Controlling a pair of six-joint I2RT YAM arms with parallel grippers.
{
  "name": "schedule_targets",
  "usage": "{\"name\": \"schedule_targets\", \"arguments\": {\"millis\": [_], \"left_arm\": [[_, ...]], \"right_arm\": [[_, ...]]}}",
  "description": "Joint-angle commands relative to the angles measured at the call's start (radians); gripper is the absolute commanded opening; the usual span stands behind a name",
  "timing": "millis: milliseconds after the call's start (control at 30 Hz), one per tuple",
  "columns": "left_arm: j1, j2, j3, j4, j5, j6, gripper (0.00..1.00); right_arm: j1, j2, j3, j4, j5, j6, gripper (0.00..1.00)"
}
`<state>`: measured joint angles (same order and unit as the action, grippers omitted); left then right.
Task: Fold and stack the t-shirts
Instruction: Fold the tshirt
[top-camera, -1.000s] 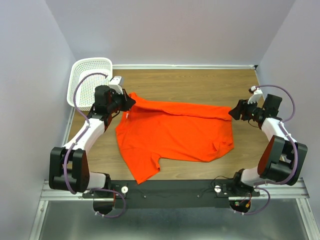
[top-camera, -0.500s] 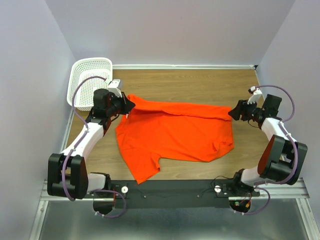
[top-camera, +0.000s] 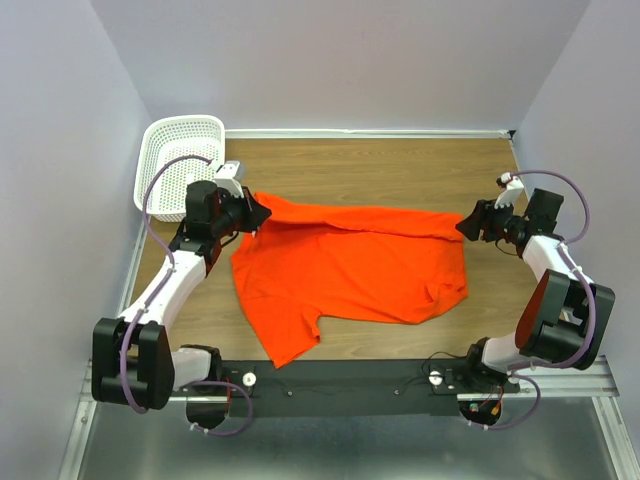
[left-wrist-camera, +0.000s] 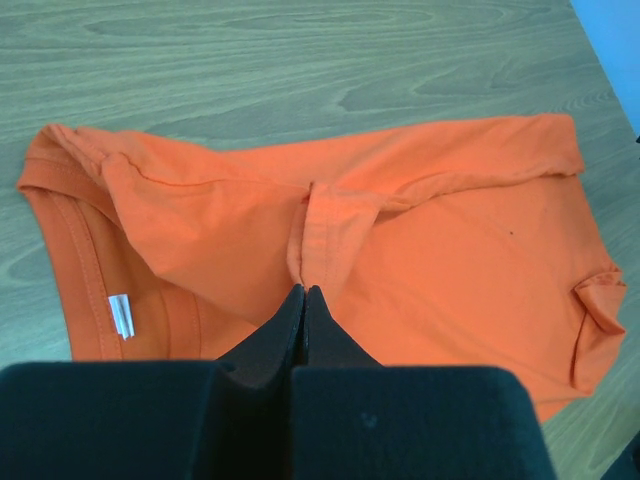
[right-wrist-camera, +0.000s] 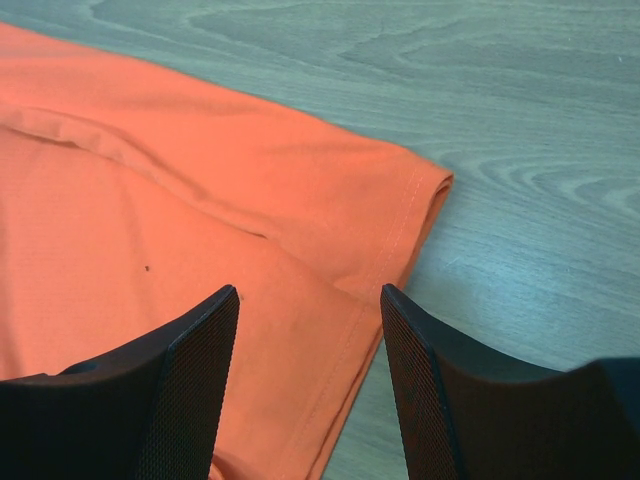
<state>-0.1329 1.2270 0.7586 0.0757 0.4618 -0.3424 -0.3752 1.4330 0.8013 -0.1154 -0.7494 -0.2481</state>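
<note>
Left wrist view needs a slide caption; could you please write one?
Left gripper shut on a raised fold of the orange t-shirt on the wooden table.

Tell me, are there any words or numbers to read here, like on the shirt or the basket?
Nothing here can be read.
White tag inside the t-shirt collar: too small and blurred to read.
Basket: no writing shows.
Table: no writing shows.

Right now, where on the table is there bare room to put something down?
The wide wood strip between the shirt and the back wall is bare, as is a patch by the shirt's near right corner. The shirt fills the middle; the basket takes the far left corner.
</note>
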Motion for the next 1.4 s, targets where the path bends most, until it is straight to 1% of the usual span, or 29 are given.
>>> {"name": "schedule_targets", "arguments": {"millis": [0, 567, 933, 1000, 1033, 1067, 1133, 1167, 1200, 1233, 1300, 1333, 1367], "left_arm": [[-0.011, -0.041, -0.019, -0.008, 0.017, -0.013, 0.00], [-0.080, -0.050, -0.062, -0.005, -0.021, -0.053, 0.00], [-0.089, -0.077, -0.111, -0.019, -0.054, -0.079, 0.00], [-0.089, -0.078, -0.119, -0.019, -0.046, -0.084, 0.17], [-0.089, -0.080, -0.117, -0.024, -0.045, -0.084, 0.34], [-0.089, -0.096, -0.117, -0.037, -0.049, -0.080, 0.41], [-0.089, -0.132, -0.096, -0.074, -0.089, -0.046, 0.50], [-0.089, -0.155, -0.055, -0.112, -0.129, -0.023, 0.60], [-0.089, -0.197, -0.033, -0.152, -0.222, 0.015, 0.64], [-0.089, -0.216, -0.009, -0.154, -0.260, 0.029, 0.76], [-0.089, -0.203, 0.004, -0.120, -0.294, 0.069, 0.84], [-0.089, -0.167, 0.016, -0.116, -0.282, 0.080, 0.86], [-0.089, -0.120, 0.062, -0.123, -0.266, 0.088, 0.85]], "right_arm": [[-0.008, 0.012, 0.013, -0.021, -0.024, -0.013, 0.66], [-0.010, 0.003, 0.016, -0.026, -0.025, -0.011, 0.67], [-0.010, 0.003, 0.021, -0.027, -0.033, -0.008, 0.67], [-0.010, 0.001, 0.022, -0.027, -0.033, -0.008, 0.67], [-0.010, 0.001, 0.021, -0.027, -0.033, -0.008, 0.67], [-0.010, 0.000, 0.021, -0.029, -0.031, -0.010, 0.67], [-0.010, -0.006, 0.019, -0.029, -0.028, -0.008, 0.67], [-0.010, -0.008, 0.019, -0.029, -0.027, -0.008, 0.67], [-0.010, -0.006, 0.019, -0.029, -0.028, -0.008, 0.67], [-0.010, -0.003, 0.021, -0.029, -0.033, -0.007, 0.67], [-0.010, 0.004, 0.030, -0.030, -0.048, -0.002, 0.67], [-0.010, 0.009, 0.033, -0.032, -0.051, 0.004, 0.67], [-0.010, 0.012, 0.036, -0.036, -0.054, 0.004, 0.67]]}}
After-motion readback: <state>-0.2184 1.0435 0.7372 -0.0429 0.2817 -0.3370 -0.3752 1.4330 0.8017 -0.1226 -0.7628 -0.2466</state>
